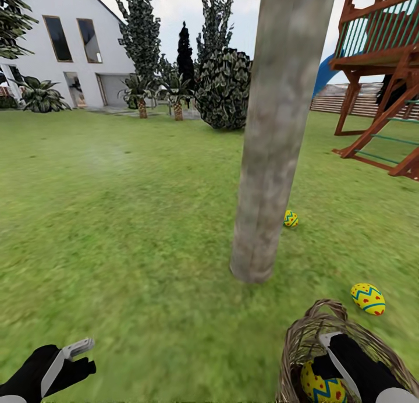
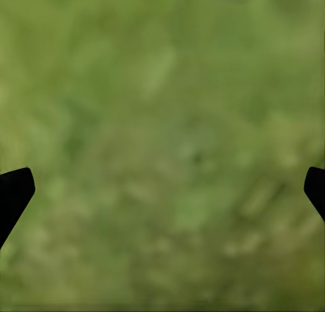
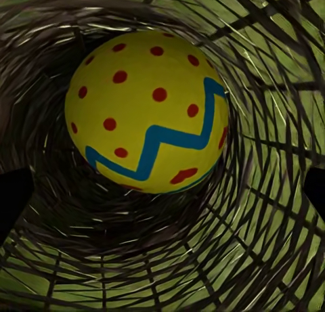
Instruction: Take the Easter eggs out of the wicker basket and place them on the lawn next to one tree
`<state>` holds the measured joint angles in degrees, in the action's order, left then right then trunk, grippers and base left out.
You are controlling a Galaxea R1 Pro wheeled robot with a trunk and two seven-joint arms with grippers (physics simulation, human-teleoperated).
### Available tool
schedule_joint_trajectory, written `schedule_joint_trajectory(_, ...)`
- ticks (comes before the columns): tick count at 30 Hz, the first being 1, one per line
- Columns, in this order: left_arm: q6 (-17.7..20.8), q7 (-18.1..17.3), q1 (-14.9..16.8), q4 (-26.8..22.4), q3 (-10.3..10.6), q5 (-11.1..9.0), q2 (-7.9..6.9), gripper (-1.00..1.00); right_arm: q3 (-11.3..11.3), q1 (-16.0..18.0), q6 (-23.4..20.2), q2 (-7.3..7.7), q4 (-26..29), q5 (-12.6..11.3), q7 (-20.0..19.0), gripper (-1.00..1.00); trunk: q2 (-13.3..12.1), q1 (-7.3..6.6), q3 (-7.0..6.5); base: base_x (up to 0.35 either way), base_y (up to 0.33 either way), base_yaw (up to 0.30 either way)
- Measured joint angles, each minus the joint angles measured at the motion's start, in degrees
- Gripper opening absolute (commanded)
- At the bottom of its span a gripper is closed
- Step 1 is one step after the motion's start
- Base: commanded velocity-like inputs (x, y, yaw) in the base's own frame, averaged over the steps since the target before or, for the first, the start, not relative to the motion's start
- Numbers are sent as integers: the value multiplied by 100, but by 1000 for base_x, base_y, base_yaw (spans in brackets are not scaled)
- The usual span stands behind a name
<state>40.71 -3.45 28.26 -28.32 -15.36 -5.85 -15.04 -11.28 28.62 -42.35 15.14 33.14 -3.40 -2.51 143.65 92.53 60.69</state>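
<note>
Right wrist view: the last egg (image 3: 147, 110) is seen straight ahead of the right gripper (image 3: 162, 190), inside the basket (image 3: 271, 210), its long axis unclear, the fingers spread wide and empty; the left gripper (image 1: 70, 356) is farther, also open.

Grey-brown mottled tree trunk (image 1: 273, 135) on mottled green lawn (image 1: 128, 216); beside the trunk, yellow eggs (image 1: 368, 298) with blue zigzags, red dots; brown open-weave wicker basket (image 1: 302, 339); reddish-brown play tower (image 1: 378, 71).
</note>
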Motion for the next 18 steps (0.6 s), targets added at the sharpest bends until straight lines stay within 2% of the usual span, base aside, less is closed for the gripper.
schedule_joint_trajectory(18, 0, 0, -3, 2, 0, 6, 68, 100, 22, -1, 7, 6, 0, -5, 0, 100, 24, 46, 399, 0, 0, 0)
